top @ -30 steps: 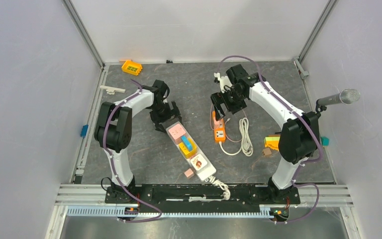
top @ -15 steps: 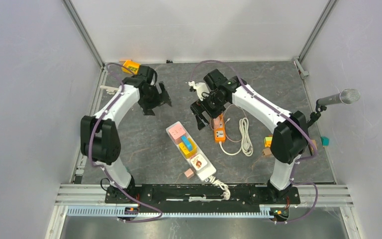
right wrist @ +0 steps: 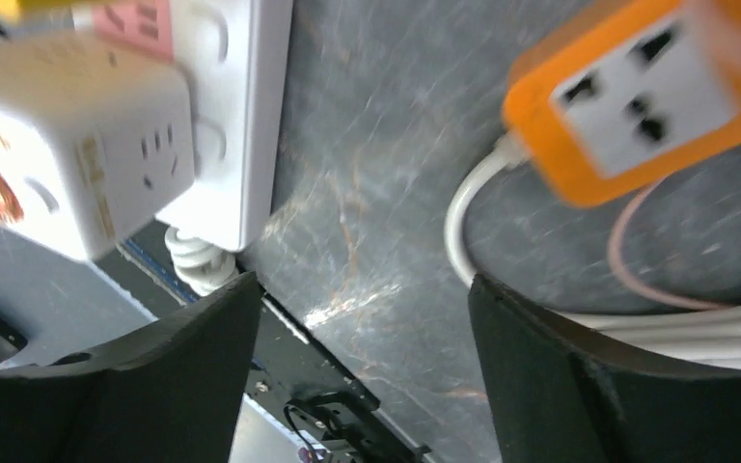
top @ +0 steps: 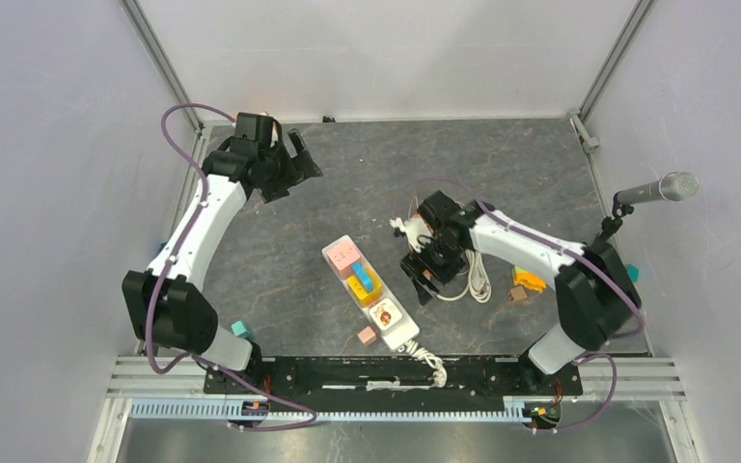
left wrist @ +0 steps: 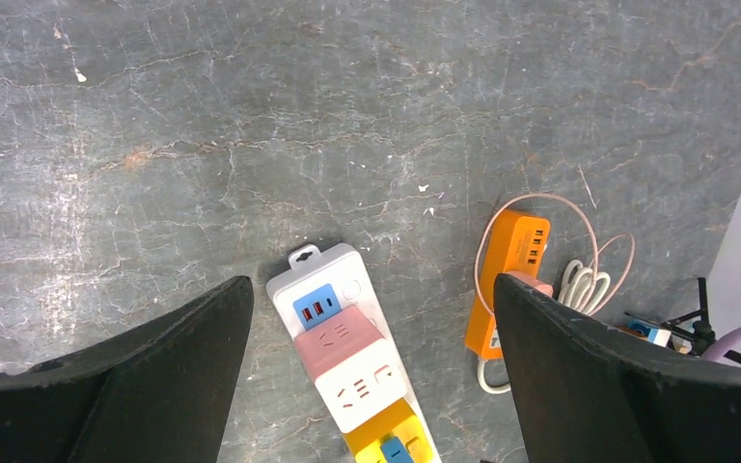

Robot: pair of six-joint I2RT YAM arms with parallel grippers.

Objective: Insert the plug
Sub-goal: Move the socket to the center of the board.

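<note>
Nearest the bases, the white power strip (top: 400, 334) is lying at a slant on the table (top: 270, 280), with its curly cord (right wrist: 198, 270) trailing off the near end. Just past it, the right claw (right wrist: 362, 289) is hanging low with its fingers spread and only bare table between them. The orange socket box (right wrist: 637, 106) is sitting just beside one finger, and the strip's white cube adapter (right wrist: 68, 154) is beside the other.

The plug is not showing clearly. I am taking it to be on the end of the white cord (left wrist: 584, 286), which is lying looped just right of the orange box and apart from the strip. At the far left corner, the left claw (left wrist: 371, 289) is hovering high, spread wide and holding nothing.

The right claw is sitting nearer the box than the cord, so closing here would likely mean catching the box or a loop and dragging the lot. The strip is lying loose, so pushing a plug in could be shoving it sideways. Little free socket is showing on it.

The strip, the cube, the pink adapter (left wrist: 347, 362) and the orange box are looking like smooth hard plastic, blocky with rounded corners. The cord is looking rubbery and springy. The tabletop is looking dark, veined like stone and scuffed.
</note>
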